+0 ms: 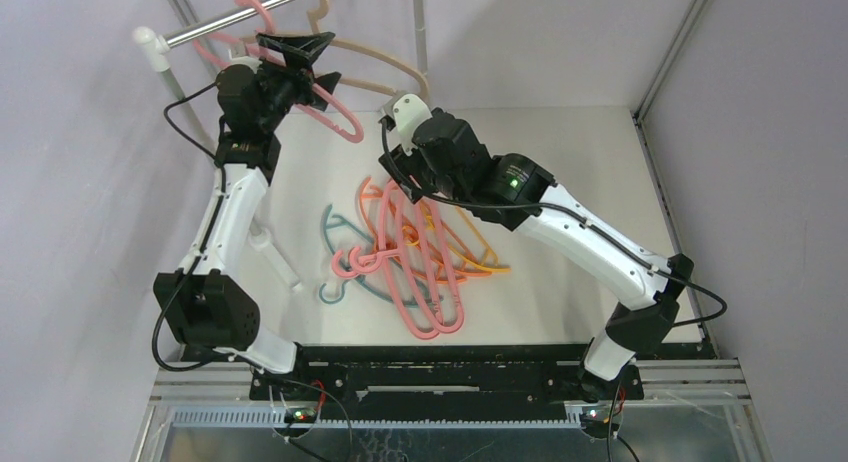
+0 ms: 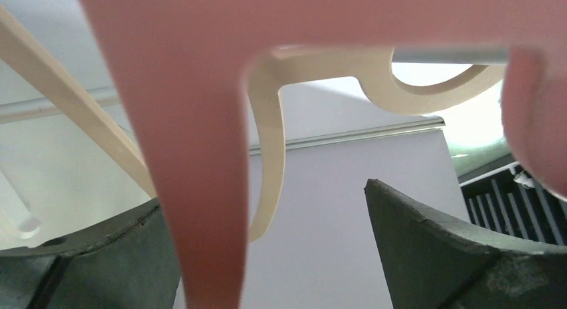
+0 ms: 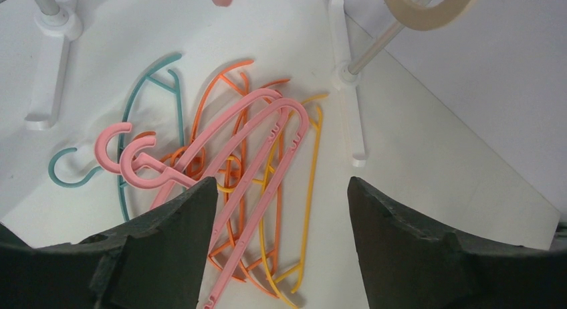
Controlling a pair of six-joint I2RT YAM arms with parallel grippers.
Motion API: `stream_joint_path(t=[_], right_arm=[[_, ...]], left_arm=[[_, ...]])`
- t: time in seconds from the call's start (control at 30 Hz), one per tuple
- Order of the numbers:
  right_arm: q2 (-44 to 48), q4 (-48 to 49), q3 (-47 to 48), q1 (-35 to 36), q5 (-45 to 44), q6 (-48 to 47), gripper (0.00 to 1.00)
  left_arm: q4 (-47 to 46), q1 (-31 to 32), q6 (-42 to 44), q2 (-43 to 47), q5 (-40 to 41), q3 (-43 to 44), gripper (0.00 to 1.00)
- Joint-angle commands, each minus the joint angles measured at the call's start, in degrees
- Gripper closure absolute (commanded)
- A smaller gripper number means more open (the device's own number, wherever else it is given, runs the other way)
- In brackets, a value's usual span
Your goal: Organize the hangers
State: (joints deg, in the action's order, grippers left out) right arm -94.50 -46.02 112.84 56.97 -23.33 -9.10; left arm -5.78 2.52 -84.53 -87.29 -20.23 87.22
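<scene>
A pink hanger [image 1: 335, 110] hangs from the silver rail [image 1: 215, 24] at the back left, with a beige hanger [image 1: 375, 72] beside it. My left gripper [image 1: 300, 67] is raised to the rail. It is open, and the pink hanger's bar [image 2: 200, 188] passes between its jaws, close to the left finger [image 2: 100, 255]. The beige hanger [image 2: 267, 155] hangs just beyond. A pile of pink [image 3: 247, 132], orange [image 3: 214, 88], yellow [image 3: 311, 162] and teal [image 3: 144, 88] hangers lies mid-table [image 1: 420, 282]. My right gripper [image 3: 281, 188] is open and empty above the pile's back edge.
The rail's white post [image 1: 150, 44] stands at the far left, and its white feet [image 1: 275, 257] lie left of the pile. In the right wrist view, the feet [image 3: 50, 75] and a second post base [image 3: 348, 88] flank the pile. A metal frame edges the table.
</scene>
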Motion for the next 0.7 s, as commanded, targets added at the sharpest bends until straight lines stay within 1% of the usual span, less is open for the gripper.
stream_joint_path(t=[0.0,0.13,0.23,0.3,0.53,0.67], right_arm=[[3.9,2.2,-1.1,-0.7,-0.7,0.1,0.18],[5.2,2.7,-2.3,-0.6,-0.5,0.4,0.14],[5.9,2.7,-3.0,-0.6,0.3,1.0,0.07],[6.5,3.1,-3.6,-0.7,1.0,1.6,0.01],[7.2,2.5,-3.8,-0.7,3.9,3.4,0.00],[7.8,2.1,-4.0,-0.6,4.4,4.1,0.00]], left_arm=[[1.7,-0.6,6.5,4.8,-1.1,1.9,0.01],[4.9,-0.6,10.9,7.9,-0.7,-0.5,0.01],[8.7,-0.6,15.7,10.7,0.0,-2.4,0.01],[12.1,-0.6,19.5,12.4,1.6,-3.3,0.00],[21.1,-0.6,29.8,17.6,7.7,-6.3,0.01],[22.6,-0.6,33.4,22.0,11.9,-9.4,0.01]])
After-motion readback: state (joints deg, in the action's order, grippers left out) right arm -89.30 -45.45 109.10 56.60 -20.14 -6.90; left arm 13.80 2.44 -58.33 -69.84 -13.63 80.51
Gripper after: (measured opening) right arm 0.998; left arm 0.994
